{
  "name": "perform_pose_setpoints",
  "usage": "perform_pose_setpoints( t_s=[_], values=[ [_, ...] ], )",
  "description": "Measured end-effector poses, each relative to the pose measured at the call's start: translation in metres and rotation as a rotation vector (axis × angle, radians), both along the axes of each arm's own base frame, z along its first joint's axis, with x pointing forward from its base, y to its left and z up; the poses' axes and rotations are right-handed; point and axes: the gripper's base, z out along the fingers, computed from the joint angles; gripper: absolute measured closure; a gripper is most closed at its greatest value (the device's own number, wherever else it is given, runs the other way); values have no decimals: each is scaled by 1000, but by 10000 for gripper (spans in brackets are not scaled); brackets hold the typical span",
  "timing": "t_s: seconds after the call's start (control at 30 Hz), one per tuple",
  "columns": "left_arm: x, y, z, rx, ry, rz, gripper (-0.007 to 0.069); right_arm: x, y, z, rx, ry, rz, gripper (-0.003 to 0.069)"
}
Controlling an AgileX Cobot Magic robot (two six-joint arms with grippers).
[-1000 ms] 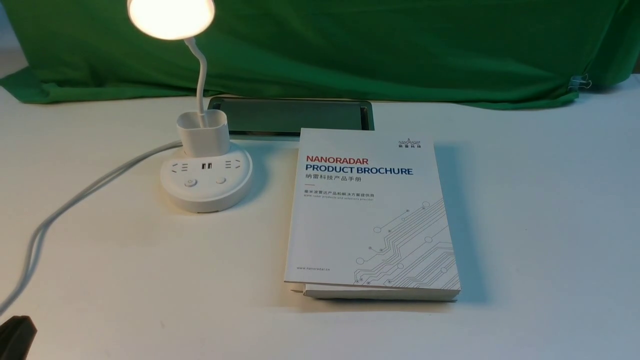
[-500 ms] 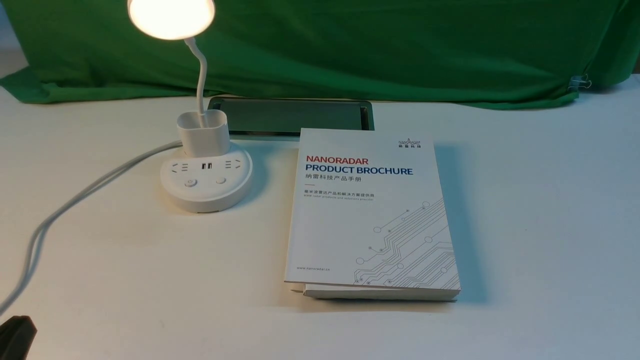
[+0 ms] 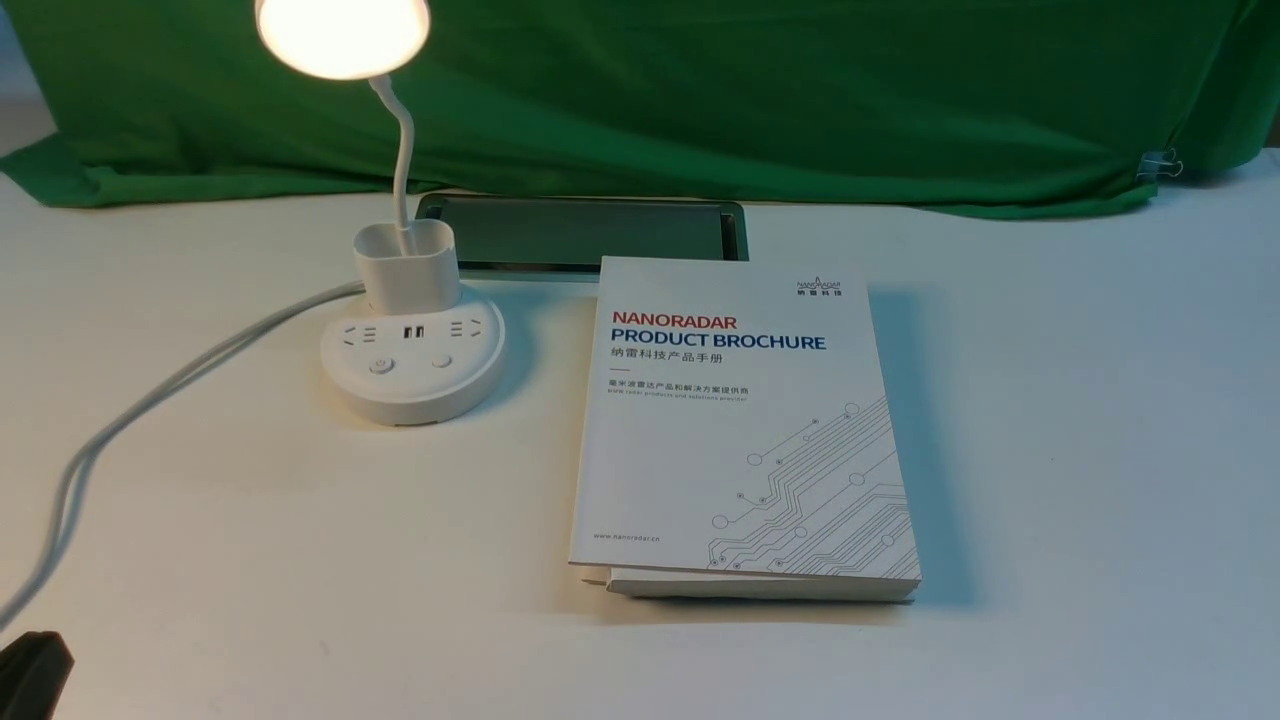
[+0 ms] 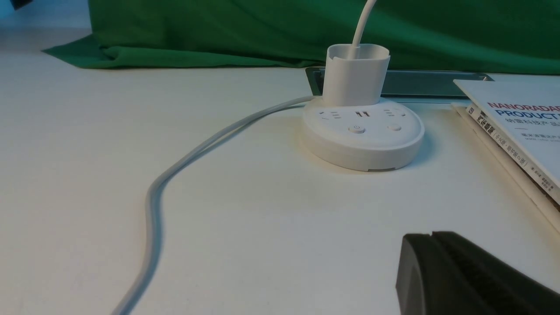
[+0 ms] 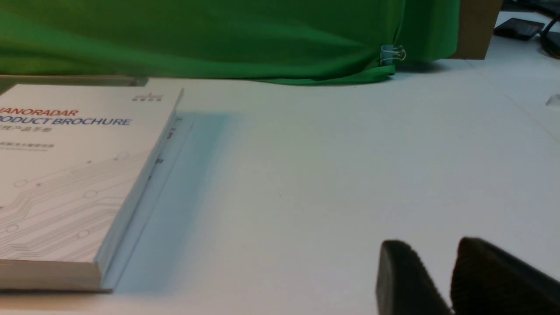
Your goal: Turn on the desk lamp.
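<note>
The white desk lamp [image 3: 412,350] stands at the table's left rear. Its disc head [image 3: 342,32] glows, above the thin neck, cup holder [image 3: 405,262] and round base with two buttons [image 3: 381,366]. The base also shows in the left wrist view [image 4: 363,133]. My left gripper [image 3: 30,672] sits low at the front left corner, far from the lamp. In the left wrist view the left gripper [image 4: 431,236] is shut and empty. My right gripper [image 5: 431,249] shows only in the right wrist view, slightly open and empty, above bare table.
A white brochure book [image 3: 740,425] lies right of the lamp. The lamp's grey cable [image 3: 130,420] runs to the front left. A metal-framed recess [image 3: 580,230] sits behind the lamp and book. Green cloth [image 3: 750,90] covers the back.
</note>
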Motion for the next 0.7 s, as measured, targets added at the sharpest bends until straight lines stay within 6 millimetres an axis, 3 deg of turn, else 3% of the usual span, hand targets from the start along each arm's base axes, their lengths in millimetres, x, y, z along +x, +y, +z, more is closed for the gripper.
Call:
perform_pose_setpoints(
  t_s=[0.7],
  values=[
    [0, 1, 0, 0, 0, 23, 603, 0, 0, 0, 0, -1, 0, 419]
  ],
)
